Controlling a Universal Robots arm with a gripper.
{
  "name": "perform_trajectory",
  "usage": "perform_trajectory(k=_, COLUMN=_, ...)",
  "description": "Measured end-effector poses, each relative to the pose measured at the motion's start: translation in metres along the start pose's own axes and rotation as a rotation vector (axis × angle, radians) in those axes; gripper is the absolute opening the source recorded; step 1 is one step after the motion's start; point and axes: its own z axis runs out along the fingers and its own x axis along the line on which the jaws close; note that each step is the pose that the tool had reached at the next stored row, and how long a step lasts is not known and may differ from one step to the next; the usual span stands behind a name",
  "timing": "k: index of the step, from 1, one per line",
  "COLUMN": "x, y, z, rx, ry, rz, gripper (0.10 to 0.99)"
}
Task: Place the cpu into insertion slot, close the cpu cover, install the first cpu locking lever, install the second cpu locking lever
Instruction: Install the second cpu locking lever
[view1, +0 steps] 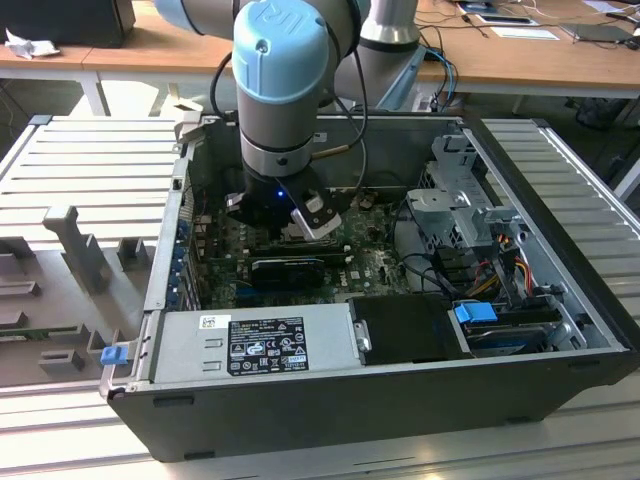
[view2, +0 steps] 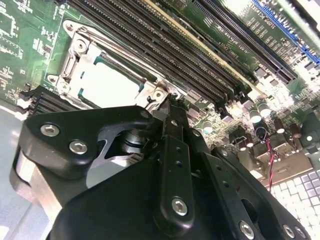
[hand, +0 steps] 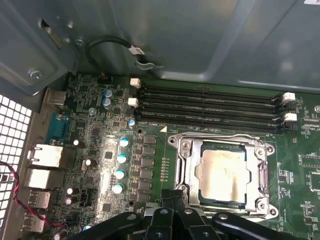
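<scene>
1. Two steps look done: I see the cpu (hand: 223, 172) seated in the insertion slot (hand: 186, 176), the cpu cover (hand: 261, 176) down.
2. My gripper (hand: 172, 202), fingers pressed together and empty, sits at the slot's 8 o'clock edge; lever status I cannot tell.

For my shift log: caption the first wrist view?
Gripper poised at the edge of the insertion slot, cpu seated under the closed cpu cover.

A lab or workshop: an opened grey metal computer case (view1: 330, 400) lies on a ribbed aluminium worktable (view1: 90, 160), wooden desks (view1: 520, 55) with papers behind.
</scene>
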Motion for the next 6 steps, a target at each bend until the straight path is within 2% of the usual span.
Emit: perform_trajectory(k=6, x=-0.0001, y=0.0012, z=-0.0044, rx=0.0, ry=0.0, rz=0.0, gripper=0.106)
